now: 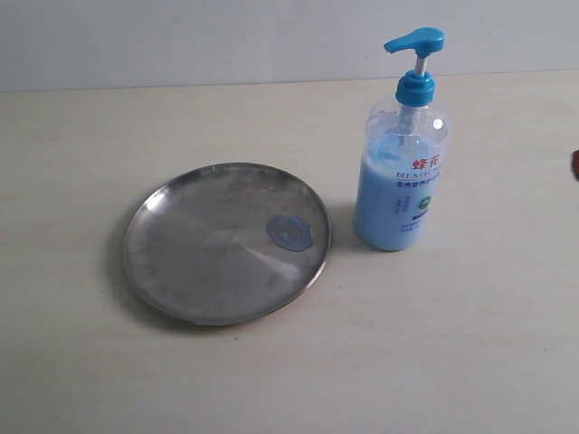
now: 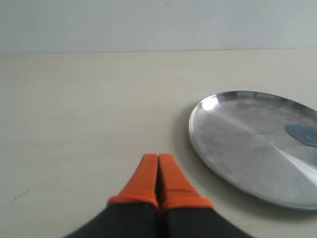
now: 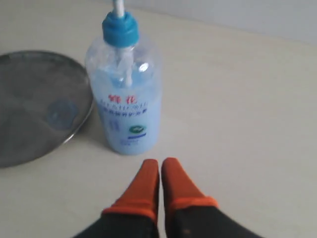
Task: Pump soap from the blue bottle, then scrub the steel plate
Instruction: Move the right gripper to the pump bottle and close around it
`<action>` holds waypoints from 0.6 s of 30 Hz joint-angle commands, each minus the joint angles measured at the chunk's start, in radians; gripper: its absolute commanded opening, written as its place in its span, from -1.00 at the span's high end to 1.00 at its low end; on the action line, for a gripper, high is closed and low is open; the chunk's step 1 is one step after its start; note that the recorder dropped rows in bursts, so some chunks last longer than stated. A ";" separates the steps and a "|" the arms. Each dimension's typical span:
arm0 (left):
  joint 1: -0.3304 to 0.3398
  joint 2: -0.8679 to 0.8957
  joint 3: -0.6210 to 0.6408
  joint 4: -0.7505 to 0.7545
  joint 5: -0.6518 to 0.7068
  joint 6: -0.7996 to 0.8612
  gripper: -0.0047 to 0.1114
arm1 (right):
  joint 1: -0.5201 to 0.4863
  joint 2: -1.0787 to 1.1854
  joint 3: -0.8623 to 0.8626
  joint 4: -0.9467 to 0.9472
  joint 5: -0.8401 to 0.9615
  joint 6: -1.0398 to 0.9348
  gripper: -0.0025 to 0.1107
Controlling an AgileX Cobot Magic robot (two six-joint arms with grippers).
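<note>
1. Pale tabletop (image 1: 452, 362) fills our views, with a plain wall behind.
2. Nearest us, the left gripper (image 2: 158, 159) has its orange fingers pressed together on nothing, short of the plate.
3. Our right gripper (image 3: 159, 162) is likewise closed and empty, just before the bottle.
4. Farther out, the steel plate (image 1: 199, 244) lies flat, with a blob of soap (image 1: 289, 232) near its bottle-side rim, so pumping looks done.
5. Beyond, the blue bottle (image 1: 401, 194) stands upright just beside the plate.
6. Scrubbing remains; the blob seems unspread, though glare may hide smears.
</note>
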 commanded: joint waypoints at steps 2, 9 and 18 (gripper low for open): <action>-0.004 -0.005 0.003 0.001 -0.010 -0.004 0.92 | -0.003 0.214 -0.011 0.103 0.003 -0.131 0.37; -0.004 -0.005 0.003 0.001 -0.010 -0.004 0.92 | -0.003 0.378 -0.045 0.107 -0.026 -0.138 -0.17; -0.004 -0.005 0.003 0.001 -0.010 -0.004 0.92 | -0.003 0.441 -0.052 0.395 -0.121 -0.384 -0.39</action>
